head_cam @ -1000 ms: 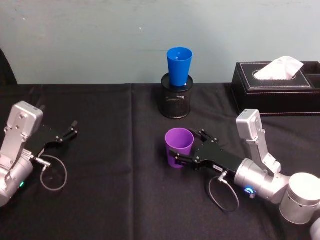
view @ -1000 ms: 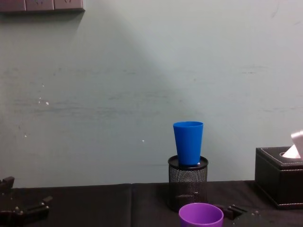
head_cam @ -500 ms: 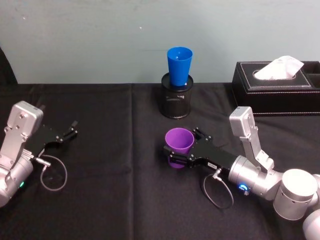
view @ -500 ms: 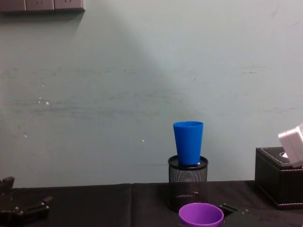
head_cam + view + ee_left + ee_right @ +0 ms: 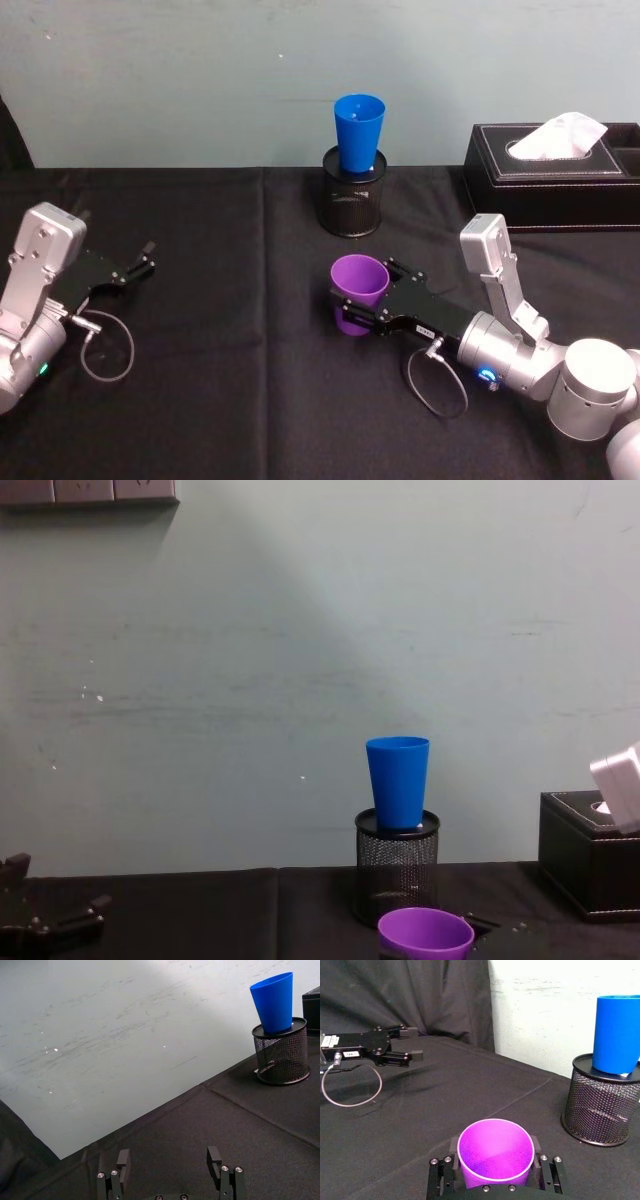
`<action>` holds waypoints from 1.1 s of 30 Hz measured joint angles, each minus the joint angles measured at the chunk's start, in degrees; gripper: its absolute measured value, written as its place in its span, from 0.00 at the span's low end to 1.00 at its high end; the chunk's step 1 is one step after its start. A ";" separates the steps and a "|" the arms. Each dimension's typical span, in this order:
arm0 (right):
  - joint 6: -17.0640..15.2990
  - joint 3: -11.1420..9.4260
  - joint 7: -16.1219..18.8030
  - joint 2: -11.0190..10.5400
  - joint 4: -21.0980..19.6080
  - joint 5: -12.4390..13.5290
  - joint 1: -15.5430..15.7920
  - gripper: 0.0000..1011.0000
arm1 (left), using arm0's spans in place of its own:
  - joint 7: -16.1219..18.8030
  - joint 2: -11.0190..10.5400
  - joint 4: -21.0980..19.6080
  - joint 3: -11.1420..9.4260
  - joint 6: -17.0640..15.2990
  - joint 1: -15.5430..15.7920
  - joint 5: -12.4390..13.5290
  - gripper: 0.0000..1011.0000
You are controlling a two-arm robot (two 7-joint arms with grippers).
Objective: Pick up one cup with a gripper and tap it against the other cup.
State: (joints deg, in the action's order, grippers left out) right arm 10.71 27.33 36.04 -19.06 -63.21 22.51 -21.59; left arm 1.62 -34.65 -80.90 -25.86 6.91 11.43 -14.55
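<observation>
Right wrist view: the fingers (image 5: 441,1174) of the right gripper (image 5: 495,1175) are clamped on the smooth purple plastic tumbler (image 5: 495,1152), which is held upright near the middle of the black-clothed desk (image 5: 230,350). Farther back, well apart, the bright blue plastic tumbler (image 5: 359,130) is standing on an upturned black wire-mesh pen holder (image 5: 352,205). The left gripper (image 5: 135,268) is parked at the left, fingers spread wide.
</observation>
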 joint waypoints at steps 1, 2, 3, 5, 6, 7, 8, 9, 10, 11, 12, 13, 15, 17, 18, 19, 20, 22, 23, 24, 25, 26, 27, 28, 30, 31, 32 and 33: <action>0.00 -0.01 0.00 0.00 0.00 0.00 0.00 0.79 | 0.00 0.00 0.00 0.00 0.00 0.00 0.00 0.99; 0.00 -0.01 0.00 -0.01 -0.01 0.00 0.01 0.79 | 0.00 0.00 0.00 0.00 0.00 0.00 0.00 0.99; 0.00 -0.02 0.00 -0.02 -0.02 0.01 0.01 0.77 | 0.00 0.00 0.00 0.00 0.00 0.00 0.00 0.99; 0.00 -0.02 0.00 -0.03 -0.03 0.01 0.02 0.76 | 0.00 0.00 0.00 0.00 0.00 0.00 0.00 0.99; 0.00 -0.02 -0.01 -0.03 -0.03 0.01 0.03 0.76 | 0.00 0.00 0.00 0.00 0.00 0.00 0.00 0.99; 0.00 -0.02 -0.02 -0.04 -0.03 0.02 0.03 0.75 | 0.00 0.00 0.00 0.00 0.00 0.00 0.00 0.99; 0.00 -0.02 -0.02 -0.04 -0.04 0.02 0.04 0.75 | 0.00 0.00 0.00 0.00 0.00 0.00 0.00 0.99; 0.00 -0.02 -0.03 -0.05 -0.05 0.03 0.04 0.75 | 0.00 0.00 0.00 0.00 0.00 0.00 0.00 0.99; 0.00 -0.02 -0.04 -0.06 -0.05 0.03 0.05 0.74 | 0.00 0.00 0.00 0.00 0.00 0.00 0.00 0.99; -0.01 -0.02 -0.08 -0.08 -0.12 -0.01 0.05 0.73 | 0.00 0.00 0.00 0.00 0.00 0.00 0.00 0.99; -0.22 0.06 -0.33 -0.38 -0.75 -0.46 0.04 0.73 | 0.00 0.00 0.00 0.00 0.00 0.00 0.00 0.99; -0.34 0.07 -0.38 -0.50 -1.00 -0.60 0.01 0.73 | 0.00 0.00 0.00 0.00 0.00 0.00 0.00 0.99; -0.98 0.00 -0.42 -0.82 -1.85 -0.83 -0.06 0.72 | 0.00 0.00 0.00 0.00 0.00 0.00 0.00 0.99; -1.47 -0.13 -0.43 -1.06 -2.57 -0.83 -0.14 0.72 | 0.00 0.00 0.00 0.00 0.00 0.00 0.00 0.99; -1.92 -0.18 -0.42 -1.28 -3.34 -0.84 -0.22 0.72 | 0.00 0.00 0.00 0.00 0.00 0.00 0.00 0.99; -2.22 -0.17 -0.40 -1.48 -3.81 -0.93 -0.32 0.72 | 0.00 0.00 0.00 0.00 0.00 0.00 0.00 0.99; -2.49 -0.16 -0.39 -1.68 -4.31 -0.98 -0.43 0.72 | 0.00 0.00 0.00 0.00 0.00 0.00 0.00 0.99; -3.28 -0.15 -0.39 -2.02 -5.45 -1.02 -0.61 0.72 | 0.00 0.00 0.00 0.00 0.00 0.00 0.00 0.99; -4.30 -0.20 -0.40 -2.30 -6.57 -0.93 -0.75 0.72 | 0.00 0.00 0.00 0.00 0.00 0.00 0.00 0.99; -4.80 -0.28 -0.44 -2.42 -7.14 -0.81 -0.80 0.72 | 0.00 0.00 0.00 0.00 0.00 0.00 0.00 0.99; -5.93 -0.53 -0.60 -2.65 -8.33 -0.36 -0.89 0.72 | 0.00 0.00 0.00 0.00 0.00 0.00 0.00 0.99; -6.46 -0.69 -0.76 -2.77 -8.94 -0.10 -0.94 0.72 | 0.00 0.00 0.00 0.00 0.00 0.00 0.00 0.99; -7.14 -0.82 -0.90 -2.88 -9.57 0.18 -0.98 0.72 | 0.00 0.00 0.00 0.00 0.00 0.00 0.00 0.99; -8.27 -1.05 -1.16 -3.16 -10.79 0.68 -1.16 0.72 | 0.00 0.00 0.00 0.00 0.00 0.00 0.00 0.99; -9.30 -1.18 -1.31 -3.51 -12.10 1.08 -1.40 0.72 | 0.00 0.00 0.00 0.00 0.00 0.00 0.01 0.99; -9.83 -1.21 -1.36 -3.70 -12.67 1.26 -1.54 0.72 | 0.00 0.00 0.00 0.00 0.00 0.00 0.00 0.99; -10.72 -1.22 -1.46 -4.14 -13.79 1.46 -1.88 0.72 | 0.00 0.00 0.00 0.00 0.00 0.00 0.00 0.99; -11.24 -1.18 -1.58 -4.36 -14.30 1.48 -2.03 0.72 | 0.00 0.00 0.00 0.00 0.00 0.00 0.00 0.99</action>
State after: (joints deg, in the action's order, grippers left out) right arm -0.54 26.15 34.45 -23.42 -77.51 23.99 -23.62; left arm 1.62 -34.65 -80.90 -25.86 6.91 11.43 -14.55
